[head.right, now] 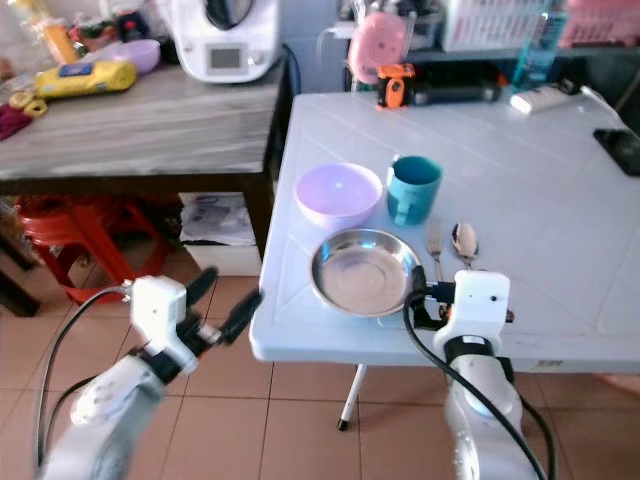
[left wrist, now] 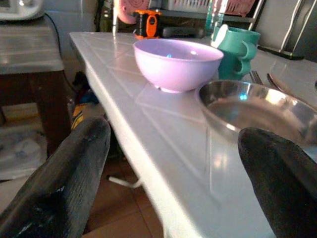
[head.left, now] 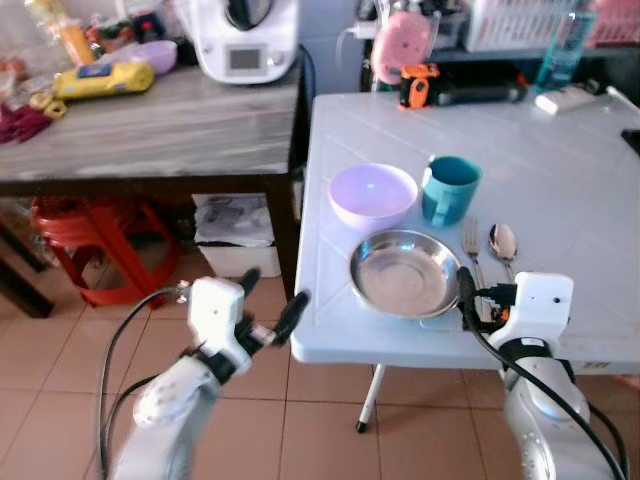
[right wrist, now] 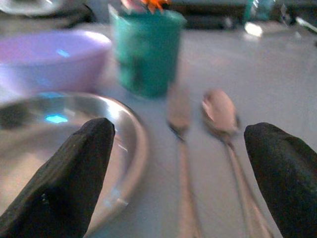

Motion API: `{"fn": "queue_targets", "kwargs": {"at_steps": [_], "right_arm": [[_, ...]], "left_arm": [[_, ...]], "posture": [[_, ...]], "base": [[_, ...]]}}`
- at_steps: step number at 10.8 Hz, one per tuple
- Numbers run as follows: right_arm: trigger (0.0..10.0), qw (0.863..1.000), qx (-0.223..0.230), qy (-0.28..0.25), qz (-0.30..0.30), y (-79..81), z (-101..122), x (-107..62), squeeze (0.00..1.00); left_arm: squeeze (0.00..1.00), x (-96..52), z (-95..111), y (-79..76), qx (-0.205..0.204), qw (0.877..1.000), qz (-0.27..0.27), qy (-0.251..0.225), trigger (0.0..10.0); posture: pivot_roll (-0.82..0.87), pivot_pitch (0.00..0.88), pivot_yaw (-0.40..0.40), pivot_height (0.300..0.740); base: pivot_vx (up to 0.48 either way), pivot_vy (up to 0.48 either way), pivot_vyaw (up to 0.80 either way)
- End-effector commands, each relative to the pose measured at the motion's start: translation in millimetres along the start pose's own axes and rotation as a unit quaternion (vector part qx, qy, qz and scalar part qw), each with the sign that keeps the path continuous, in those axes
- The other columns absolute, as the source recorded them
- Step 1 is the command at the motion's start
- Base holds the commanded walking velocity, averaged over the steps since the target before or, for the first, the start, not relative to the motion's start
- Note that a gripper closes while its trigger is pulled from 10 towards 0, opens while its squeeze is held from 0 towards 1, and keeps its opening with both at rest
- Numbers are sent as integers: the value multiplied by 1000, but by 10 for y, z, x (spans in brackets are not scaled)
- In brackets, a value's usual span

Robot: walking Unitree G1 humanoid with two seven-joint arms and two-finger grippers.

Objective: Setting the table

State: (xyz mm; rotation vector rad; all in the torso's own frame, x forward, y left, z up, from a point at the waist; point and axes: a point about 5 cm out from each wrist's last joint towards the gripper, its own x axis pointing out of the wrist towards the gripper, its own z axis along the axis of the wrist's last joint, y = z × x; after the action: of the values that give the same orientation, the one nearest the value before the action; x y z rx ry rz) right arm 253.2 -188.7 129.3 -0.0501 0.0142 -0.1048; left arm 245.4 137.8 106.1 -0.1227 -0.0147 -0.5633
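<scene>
Stainless steel gave the round shallow plate its shine where it sat close to the near edge of the white tiled desk, towards the desk's near left corner. Behind it stood a lilac plastic bowl and, just beside that, a teal plastic mug with its handle turned towards the near edge. A metal fork and a metal spoon lay side by side just right of the plate, handles pointing to the near edge. The right claw hung low over the near edge with its black fingers spread wide, one finger above the plate's rim and the other beyond the spoon, holding nothing. The left claw was off the desk's left edge near the corner, also spread wide and empty. The place setting looked nearly laid out. The fork and spoon would likely be light, stiff and slippery, lying flat against the hard top, so a grip across the slim handle, well back from the head, seemed the safest hold. The plate's thin raised rim offered the only purchase on it, and it would probably slide easily on the smooth surface. A grey wooden side table stood to the left, cluttered with kitchen things.
</scene>
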Motion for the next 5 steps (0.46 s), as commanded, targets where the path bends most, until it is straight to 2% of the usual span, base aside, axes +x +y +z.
{"fn": "queue_targets", "kwargs": {"at_steps": [1,3,5], "right_arm": [[10000,1000,0,-6,10,35,48,-23,0],[10000,1000,10,-3,7,-3,55,-22,0],[10000,1000,24,14,-2,-56,47,12,0]], "left_arm": [[0,-24,23,20,3,1000,-14,-1,10000],[0,-18,33,15,14,999,-42,0,10000],[0,-33,19,-13,43,995,-88,14,10000]], "posture": [[-83,79,50,740],[-86,77,50,740],[-86,79,49,740]], "base": [[0,0,0],[0,0,0],[0,0,0]]}}
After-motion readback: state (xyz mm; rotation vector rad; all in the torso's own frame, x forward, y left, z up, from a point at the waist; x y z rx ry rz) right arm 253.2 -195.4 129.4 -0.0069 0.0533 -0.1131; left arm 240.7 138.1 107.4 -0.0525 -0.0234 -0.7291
